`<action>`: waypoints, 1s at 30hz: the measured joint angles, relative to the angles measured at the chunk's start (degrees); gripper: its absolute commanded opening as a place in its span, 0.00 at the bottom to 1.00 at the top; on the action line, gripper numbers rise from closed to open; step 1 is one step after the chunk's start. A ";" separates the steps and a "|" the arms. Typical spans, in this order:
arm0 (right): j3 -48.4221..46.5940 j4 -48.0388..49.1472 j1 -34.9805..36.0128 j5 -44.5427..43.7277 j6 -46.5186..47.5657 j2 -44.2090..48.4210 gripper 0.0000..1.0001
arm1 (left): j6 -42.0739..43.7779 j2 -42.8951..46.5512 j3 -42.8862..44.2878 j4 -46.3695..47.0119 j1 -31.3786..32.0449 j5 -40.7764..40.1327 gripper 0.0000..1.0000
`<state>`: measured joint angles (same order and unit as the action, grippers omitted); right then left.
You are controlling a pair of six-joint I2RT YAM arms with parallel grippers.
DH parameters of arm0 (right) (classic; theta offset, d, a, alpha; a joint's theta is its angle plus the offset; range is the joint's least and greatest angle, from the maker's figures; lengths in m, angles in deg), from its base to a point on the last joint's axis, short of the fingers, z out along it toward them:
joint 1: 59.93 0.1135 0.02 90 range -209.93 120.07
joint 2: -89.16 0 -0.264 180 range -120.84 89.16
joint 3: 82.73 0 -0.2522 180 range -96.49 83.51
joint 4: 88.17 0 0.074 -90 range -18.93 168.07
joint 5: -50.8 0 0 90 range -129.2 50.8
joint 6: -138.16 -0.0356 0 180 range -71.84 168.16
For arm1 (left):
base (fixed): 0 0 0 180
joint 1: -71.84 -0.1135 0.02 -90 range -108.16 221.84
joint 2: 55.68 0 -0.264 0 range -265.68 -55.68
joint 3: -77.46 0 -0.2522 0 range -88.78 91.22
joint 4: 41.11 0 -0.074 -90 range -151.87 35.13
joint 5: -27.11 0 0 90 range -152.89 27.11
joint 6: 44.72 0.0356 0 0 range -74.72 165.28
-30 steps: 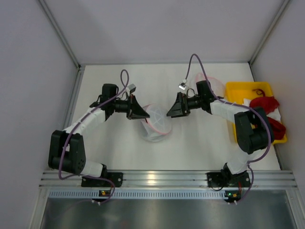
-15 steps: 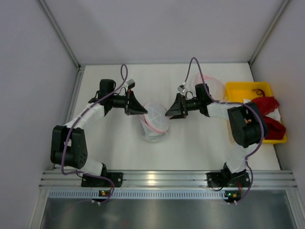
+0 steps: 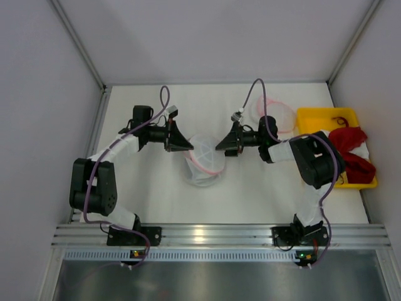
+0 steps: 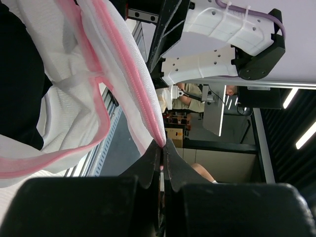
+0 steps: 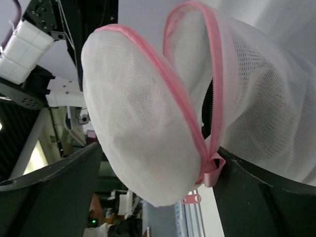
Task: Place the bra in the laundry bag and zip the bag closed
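A round white mesh laundry bag (image 3: 203, 162) with pink zip trim (image 4: 129, 74) is seen at the middle of the white table (image 3: 150, 188), between the two arms. The trim is pinched by the left gripper (image 4: 162, 149), whose jaws are pressed tight together. The right gripper (image 5: 158, 163) is spread wide, and the bag's part-open edge and zip pull (image 5: 192, 199) are framed between its fingers (image 5: 54, 197). The black bra (image 4: 19, 94) is glimpsed inside the bag. A yellow tray (image 3: 319, 115) of red garments (image 3: 351, 137) is set at the right.
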<state>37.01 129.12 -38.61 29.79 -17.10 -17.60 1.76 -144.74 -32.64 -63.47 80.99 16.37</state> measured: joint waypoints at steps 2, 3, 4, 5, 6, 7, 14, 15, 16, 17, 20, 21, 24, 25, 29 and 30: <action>0.02 8.33 0.55 0.59 -7.78 -2.67 0.77 | 0.22 -0.52 0.04 0.00 -0.20 0.07 0.00; 0.04 10.73 0.70 0.81 -10.56 -3.67 0.75 | 0.33 -0.76 0.13 0.00 -0.42 0.15 0.00; 0.17 12.68 0.79 0.98 -12.76 -4.44 0.74 | 0.48 -1.11 0.37 0.00 -0.72 0.26 0.00; 0.57 13.64 0.81 1.01 -14.10 -4.57 0.69 | 0.66 -1.60 0.87 -0.02 -1.18 0.39 0.00; 1.18 15.10 0.81 1.18 -14.95 -4.48 0.66 | 0.92 -2.21 1.46 0.02 -1.66 0.44 0.00; 1.51 16.13 0.81 1.25 -15.39 -4.39 0.64 | 1.29 -2.80 2.05 0.00 -2.12 0.44 0.00; 2.73 18.29 0.85 1.57 -15.56 -2.19 0.41 | 9.03 -7.04 6.93 -4.83 -4.33 0.28 0.00; 2.75 18.32 0.87 1.60 -15.41 -1.99 0.39 | 10.51 -7.52 7.32 -6.08 -4.42 0.20 0.00; 2.75 18.38 0.87 1.60 -15.39 -1.86 0.35 | 12.28 -8.04 7.65 -7.32 -4.55 0.13 0.00; 2.80 18.38 0.90 1.57 -15.32 -1.77 0.26 | 13.86 -8.41 7.85 -8.74 -4.59 -0.13 0.00; 2.93 18.32 0.94 1.62 -14.93 -1.62 0.01 | 19.61 -9.01 8.17 -13.94 -4.76 -1.68 0.06; 2.93 18.32 0.94 1.64 -14.58 -1.62 0.00 | 21.59 -9.01 8.26 -15.82 -4.83 -2.45 0.13; 2.95 17.90 1.09 1.62 -14.27 -1.53 0.00 | 28.87 -9.01 9.46 -20.85 -4.94 -6.34 0.46; 2.95 17.57 1.11 1.53 -13.97 -1.36 0.00 | 31.01 -8.92 10.29 -22.60 -5.01 -7.96 0.49; 4.00 14.78 1.14 1.07 -11.98 0.57 0.00 | 40.72 -6.80 14.40 -27.45 -5.40 -16.74 0.64; 4.42 14.23 1.18 0.98 -11.56 1.03 0.00 | 43.32 -5.57 15.32 -28.20 -5.44 -18.84 0.72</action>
<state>41.42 143.34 -37.43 30.77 -28.66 -16.57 45.08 -150.31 -17.32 -91.66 75.55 -2.47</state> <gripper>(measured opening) 0.042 0.618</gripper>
